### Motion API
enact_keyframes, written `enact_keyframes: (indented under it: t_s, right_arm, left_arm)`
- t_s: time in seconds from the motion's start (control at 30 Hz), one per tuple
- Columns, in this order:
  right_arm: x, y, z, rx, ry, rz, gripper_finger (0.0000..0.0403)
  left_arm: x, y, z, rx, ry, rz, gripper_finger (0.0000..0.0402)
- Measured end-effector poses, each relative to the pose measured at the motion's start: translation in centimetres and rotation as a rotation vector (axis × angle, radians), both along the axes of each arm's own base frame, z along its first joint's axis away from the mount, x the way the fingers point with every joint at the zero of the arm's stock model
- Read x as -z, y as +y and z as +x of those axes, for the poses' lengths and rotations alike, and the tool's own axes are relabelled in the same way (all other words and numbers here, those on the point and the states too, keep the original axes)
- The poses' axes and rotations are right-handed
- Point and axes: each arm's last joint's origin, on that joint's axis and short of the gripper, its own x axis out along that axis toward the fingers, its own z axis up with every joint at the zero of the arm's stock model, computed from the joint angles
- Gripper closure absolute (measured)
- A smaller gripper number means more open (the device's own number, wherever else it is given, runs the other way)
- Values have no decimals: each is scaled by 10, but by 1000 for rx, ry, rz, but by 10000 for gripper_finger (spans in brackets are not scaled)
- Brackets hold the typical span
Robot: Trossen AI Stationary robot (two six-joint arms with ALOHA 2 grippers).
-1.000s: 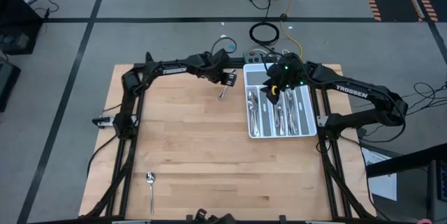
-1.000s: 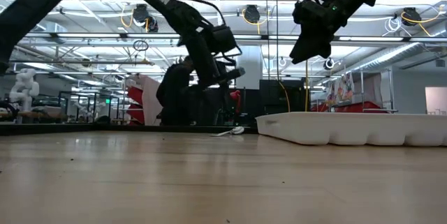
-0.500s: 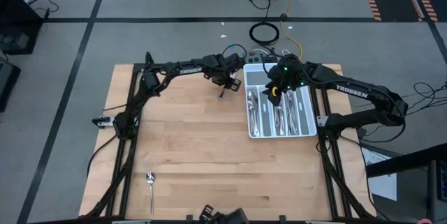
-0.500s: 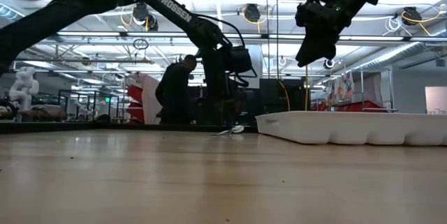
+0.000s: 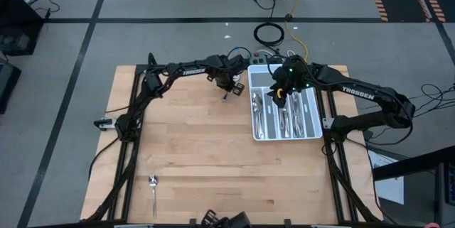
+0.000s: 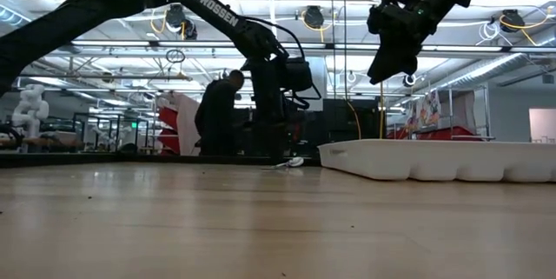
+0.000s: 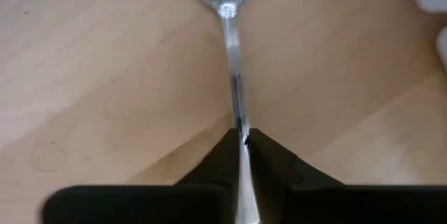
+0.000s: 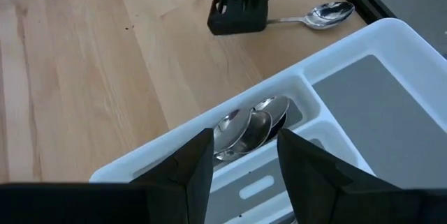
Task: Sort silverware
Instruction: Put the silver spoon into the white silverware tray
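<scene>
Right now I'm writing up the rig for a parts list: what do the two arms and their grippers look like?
Both arms are dark, jointed tubes with white TROSSEN lettering. The left gripper has two black wedge-shaped fingers; the right gripper has the same. Green lights glow on the right arm's wrist; black cables run along the left arm.

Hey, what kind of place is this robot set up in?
Probably a robotics lab or workshop: a light wooden work table on a taped grey concrete floor, loose black cables, and exposed ceiling pipes.
</scene>
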Motion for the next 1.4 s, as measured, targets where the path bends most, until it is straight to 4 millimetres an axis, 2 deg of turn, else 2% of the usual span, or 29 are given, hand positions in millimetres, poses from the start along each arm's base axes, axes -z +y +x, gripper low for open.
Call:
enact_keyframes:
  t_s: [0.1,0.27,0.4,0.5,0.63,0.83,1.03,1.2,1.33,1.4]
  right_arm:
    - [0,0,0,0,0,0,252]
    - [-3,-2,4,30,-52,-2,254]
    - [2,-10,11,128,-36,-48,281]
    - [11,-18,20,183,19,-51,322]
    - [19,-32,48,114,109,-46,392]
    - [23,-67,104,-2,182,-2,401]
    - [34,-97,155,-42,240,75,403]
    - [60,-118,186,-18,318,179,403]
    - [80,-129,200,29,392,194,403]
    - [83,-134,203,56,424,171,403]
  left_arm:
    - [2,0,-2,18,34,8,393]
    - [4,-2,-10,13,108,-31,398]
    - [-2,-1,-25,-5,196,-79,399]
    - [-28,-4,-36,-7,208,-66,399]
    - [-75,-13,-48,11,159,11,400]
    - [-153,-31,-81,-1,46,138,400]
    - [-220,-53,-122,-44,-82,295,401]
    - [-250,-66,-148,-79,-145,378,401]
    - [-259,-72,-158,-84,-150,398,401]
    - [-259,-73,-161,-80,-130,397,401]
